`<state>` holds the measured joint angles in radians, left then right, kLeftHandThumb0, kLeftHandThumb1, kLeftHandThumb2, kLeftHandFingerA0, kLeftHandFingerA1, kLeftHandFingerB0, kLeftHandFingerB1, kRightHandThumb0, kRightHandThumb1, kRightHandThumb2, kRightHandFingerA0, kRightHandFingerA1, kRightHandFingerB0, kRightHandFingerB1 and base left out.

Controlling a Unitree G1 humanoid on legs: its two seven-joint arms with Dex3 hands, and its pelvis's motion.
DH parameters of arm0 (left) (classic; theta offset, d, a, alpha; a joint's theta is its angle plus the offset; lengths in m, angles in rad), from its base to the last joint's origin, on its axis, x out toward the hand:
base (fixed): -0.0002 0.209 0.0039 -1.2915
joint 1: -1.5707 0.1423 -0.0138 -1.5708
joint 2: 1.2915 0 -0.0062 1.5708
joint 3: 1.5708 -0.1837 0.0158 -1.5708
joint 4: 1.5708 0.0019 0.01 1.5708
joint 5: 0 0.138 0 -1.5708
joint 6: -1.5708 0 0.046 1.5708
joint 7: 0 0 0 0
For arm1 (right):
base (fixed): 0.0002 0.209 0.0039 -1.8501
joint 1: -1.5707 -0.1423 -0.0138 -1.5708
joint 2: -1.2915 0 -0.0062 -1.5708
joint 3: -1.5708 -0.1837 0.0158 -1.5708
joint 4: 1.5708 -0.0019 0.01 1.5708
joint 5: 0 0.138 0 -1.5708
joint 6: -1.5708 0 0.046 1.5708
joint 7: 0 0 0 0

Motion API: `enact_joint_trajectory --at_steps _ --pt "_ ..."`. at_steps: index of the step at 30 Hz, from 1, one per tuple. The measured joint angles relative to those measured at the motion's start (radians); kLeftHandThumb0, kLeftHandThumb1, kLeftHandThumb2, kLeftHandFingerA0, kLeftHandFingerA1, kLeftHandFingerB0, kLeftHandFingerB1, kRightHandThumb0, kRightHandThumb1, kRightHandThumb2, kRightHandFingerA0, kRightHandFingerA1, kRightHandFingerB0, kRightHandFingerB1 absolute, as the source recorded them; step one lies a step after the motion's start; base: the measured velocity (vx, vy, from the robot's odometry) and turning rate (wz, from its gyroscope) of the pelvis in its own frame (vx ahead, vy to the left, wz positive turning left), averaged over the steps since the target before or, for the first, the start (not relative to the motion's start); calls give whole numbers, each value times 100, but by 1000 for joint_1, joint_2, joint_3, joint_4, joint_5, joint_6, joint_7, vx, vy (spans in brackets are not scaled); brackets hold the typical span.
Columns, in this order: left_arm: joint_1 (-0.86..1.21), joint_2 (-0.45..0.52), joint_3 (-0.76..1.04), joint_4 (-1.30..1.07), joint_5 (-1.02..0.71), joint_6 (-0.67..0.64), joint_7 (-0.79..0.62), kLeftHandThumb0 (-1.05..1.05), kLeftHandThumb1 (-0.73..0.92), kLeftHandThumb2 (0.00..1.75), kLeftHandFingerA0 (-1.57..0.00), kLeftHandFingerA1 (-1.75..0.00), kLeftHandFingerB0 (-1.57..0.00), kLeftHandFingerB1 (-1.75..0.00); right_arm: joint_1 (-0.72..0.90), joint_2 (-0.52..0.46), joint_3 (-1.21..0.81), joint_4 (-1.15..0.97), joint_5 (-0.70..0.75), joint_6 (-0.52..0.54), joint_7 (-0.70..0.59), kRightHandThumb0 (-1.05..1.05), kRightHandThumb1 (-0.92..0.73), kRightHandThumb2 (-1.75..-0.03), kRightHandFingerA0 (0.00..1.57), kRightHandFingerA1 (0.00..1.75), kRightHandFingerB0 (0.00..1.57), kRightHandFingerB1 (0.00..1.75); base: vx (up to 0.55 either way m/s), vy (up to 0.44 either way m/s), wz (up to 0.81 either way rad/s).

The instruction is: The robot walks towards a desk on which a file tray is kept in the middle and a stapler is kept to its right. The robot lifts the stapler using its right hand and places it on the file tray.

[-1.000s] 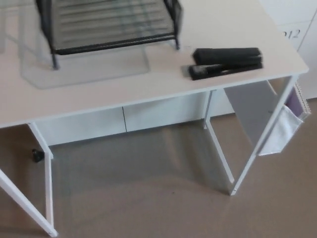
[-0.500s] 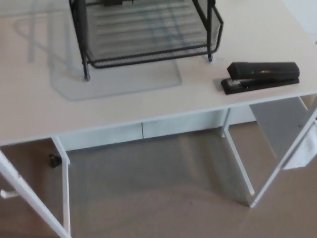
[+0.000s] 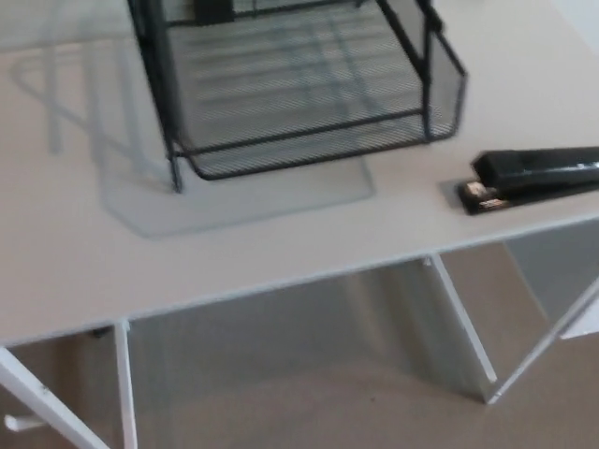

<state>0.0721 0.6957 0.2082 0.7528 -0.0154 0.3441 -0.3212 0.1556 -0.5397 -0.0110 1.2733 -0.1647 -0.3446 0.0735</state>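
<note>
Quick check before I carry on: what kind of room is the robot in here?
Most likely an office or study workspace: a white desk carries a black mesh file tray and a black stapler, with a plain beige floor beneath.

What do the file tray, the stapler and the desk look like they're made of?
File tray: black wire mesh, likely coated metal; you can see through its fine grid. Stapler: glossy black body, plastic or painted metal, with a shiny metal tip. Desk: smooth matte white top, probably laminate board.
</note>
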Motion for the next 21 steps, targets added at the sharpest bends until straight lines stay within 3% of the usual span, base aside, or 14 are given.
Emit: enact_joint_trajectory --at_steps 3,4,7,9,11,12,14,16,17,20,21 --pt "-3 2 3 -6 0 0 1 -50 84 65 -27 -44 -23 -34 -1 4 -18 0 7 -2 -1 -86 -66 -101 1 12 9 23 87 191 2" --pt "-3 2 3 -6 0 0 2 -51 85 65 -27 -44 -25 -35 0 5 -24 1 10 -2 1 -97 -75 -109 0 5 7 12 74 154 -3" --pt "-1 3 -1 -5 2 0 2 -51 84 65 -30 -44 -27 -36 -3 4 -16 6 7 0 1 -97 -73 -107 0 5 9 13 120 116 6" --pt "0 3 -3 -7 2 0 3 -50 85 65 -26 -43 -23 -35 -3 5 -17 9 7 0 1 -88 -65 -101 0 14 8 24 71 -2 9" --pt "4 3 0 -10 2 0 3 -51 85 65 -30 -43 -24 -34 -2 6 -30 10 12 -4 2 -98 -73 -108 0 4 7 15 59 -68 3" --pt "3 3 -3 0 3 0 3 -51 86 65 -30 -44 -25 -35 -4 6 -34 11 13 -4 3 -82 -64 -105 0 18 0 24 69 -100 4" --pt "-3 0 -10 28 4 -1 4 -51 85 65 -29 -43 -24 -34 -11 2 -30 13 11 -4 3 -80 -63 -104 0 20 1 26 78 -109 1" --pt "-5 -4 -11 41 4 -1 5 -51 85 65 -29 -43 -24 -34 -17 1 -31 12 10 -2 6 -80 -63 -104 0 20 1 26 -39 -192 -3" --pt "-12 -4 -12 44 4 -4 6 -51 86 65 -30 -43 -26 -35 -23 -6 -33 10 11 -1 7 -91 -68 -103 0 8 8 24 -52 -174 -9" --pt "-13 -6 -21 62 6 -13 8 -52 85 65 -29 -43 -25 -34 -32 -11 -46 9 16 1 15 -77 -63 -102 0 20 4 28 9 -103 -3" --pt "-11 -6 -22 65 6 -16 8 -52 84 65 -28 -43 -24 -34 -34 -12 -46 9 16 1 18 -83 -65 -101 3 14 8 23 17 -41 -7"
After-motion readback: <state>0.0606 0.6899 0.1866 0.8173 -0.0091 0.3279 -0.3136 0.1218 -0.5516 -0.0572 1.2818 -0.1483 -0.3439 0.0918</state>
